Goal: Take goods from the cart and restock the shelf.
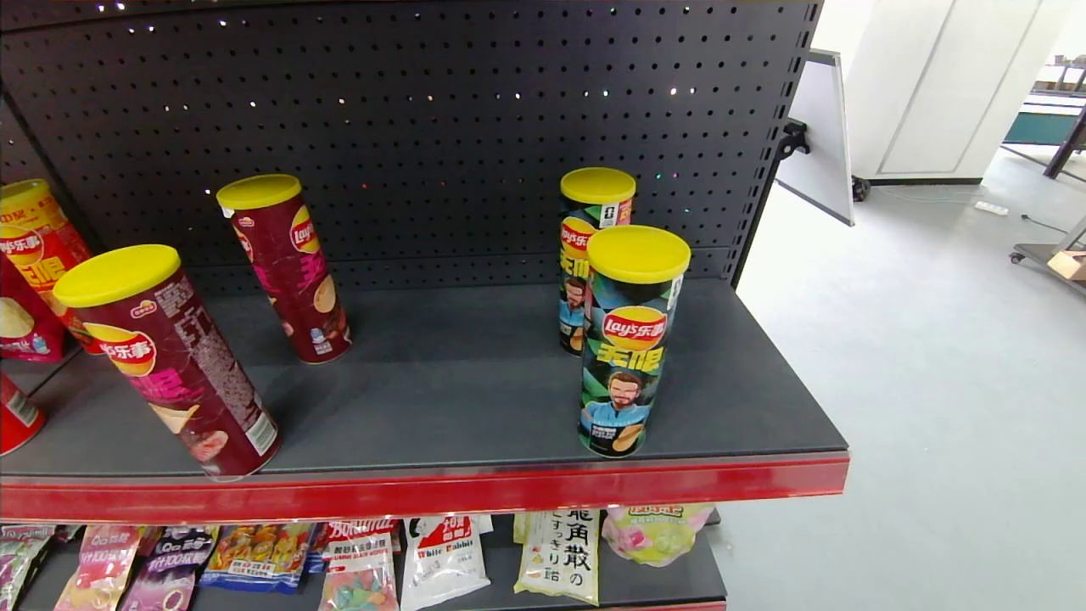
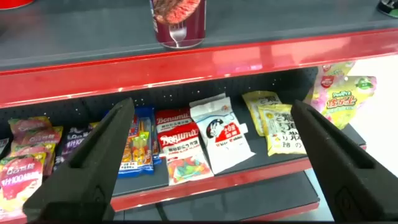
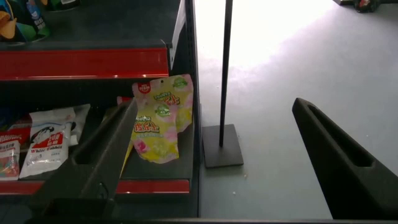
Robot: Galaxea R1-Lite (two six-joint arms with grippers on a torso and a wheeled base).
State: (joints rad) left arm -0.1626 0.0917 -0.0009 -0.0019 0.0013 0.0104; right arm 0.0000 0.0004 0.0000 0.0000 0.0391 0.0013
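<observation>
The dark shelf board (image 1: 458,373) with a red front lip carries yellow-lidded chip cans. Two maroon cans stand on its left half, one near the lip (image 1: 170,361) and one farther back (image 1: 288,267). On the right half are two green-and-black cans, one in front (image 1: 628,339) and one behind it (image 1: 590,221). My left gripper (image 2: 211,162) is open and empty, below the lip and facing the snack bags (image 2: 211,134) of the lower shelf; the front maroon can's base (image 2: 178,22) shows above it. Beside the shelf's right end my right gripper (image 3: 217,168) is open and empty, near a yellow-green bag (image 3: 158,118).
More red chip cans (image 1: 34,255) sit at the far left. A black pegboard (image 1: 424,127) backs the shelf. Open grey floor (image 1: 933,382) lies to the right, with a thin pole on a square base (image 3: 222,124) close to the shelf end.
</observation>
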